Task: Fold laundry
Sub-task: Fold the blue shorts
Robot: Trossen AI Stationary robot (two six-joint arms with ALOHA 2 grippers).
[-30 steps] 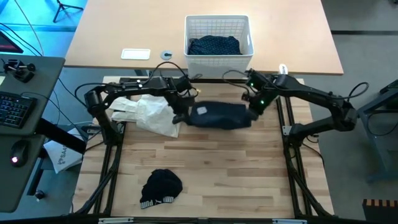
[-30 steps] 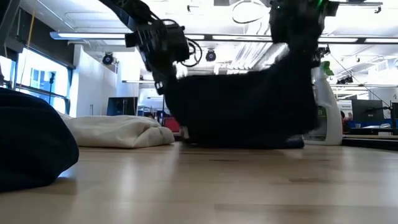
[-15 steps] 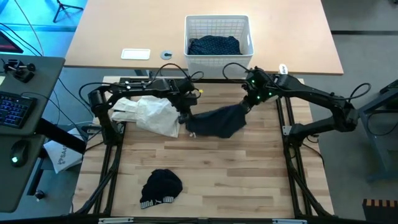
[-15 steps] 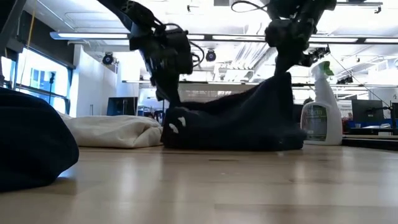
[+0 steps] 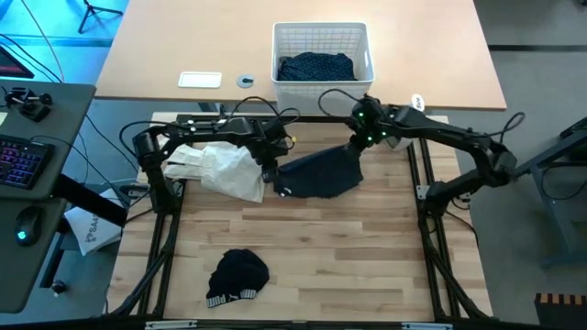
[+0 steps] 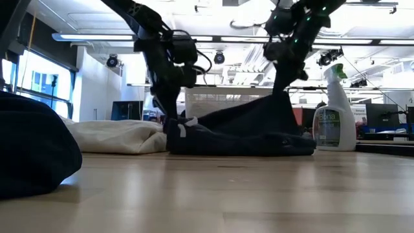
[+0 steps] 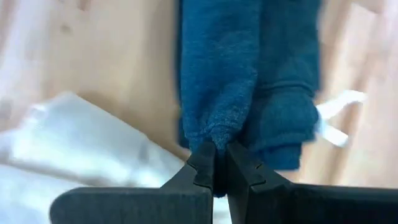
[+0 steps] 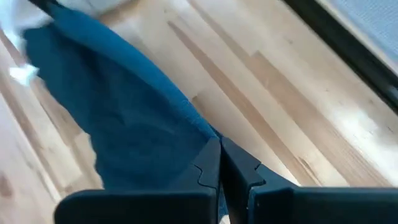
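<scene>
A dark navy garment (image 5: 316, 174) lies mid-table, its bulk on the wood (image 6: 239, 139). My left gripper (image 5: 273, 176) is shut at its left end, low over the table (image 6: 172, 123). My right gripper (image 5: 354, 149) is shut at its far right corner, higher up (image 6: 283, 90). A cream garment (image 5: 215, 170) lies beside the left gripper. A black piece with white lettering (image 5: 237, 275) sits near the front edge. A navy dotted shirt (image 5: 315, 66) lies in the white basket (image 5: 321, 35). My left gripper pinches a bunched fold at the navy garment's left end (image 7: 214, 140) between its two fingers, coming from above. That end sits down at the table, and the cloth runs away from the fingers in two thick folds. My right gripper pinches the garment's far right edge (image 8: 202, 134) between its two fingers, coming from above. That corner is lifted off the wood, and the cloth slopes down from it (image 6: 259, 113) to the part resting on the table.
A spray bottle (image 6: 333, 110) stands at the table's far right. The white basket sits on the tan desk beyond the far edge. The black piece looms large at the near left of the low view (image 6: 32, 152). Bare wood shows between it and the navy garment.
The navy garment, which hung stretched between both grippers with its lower part reaching down to the wood, has come down and now lies on the table with only its right corner raised. Both grippers have gone down. The right one has moved toward the far edge and the left.
</scene>
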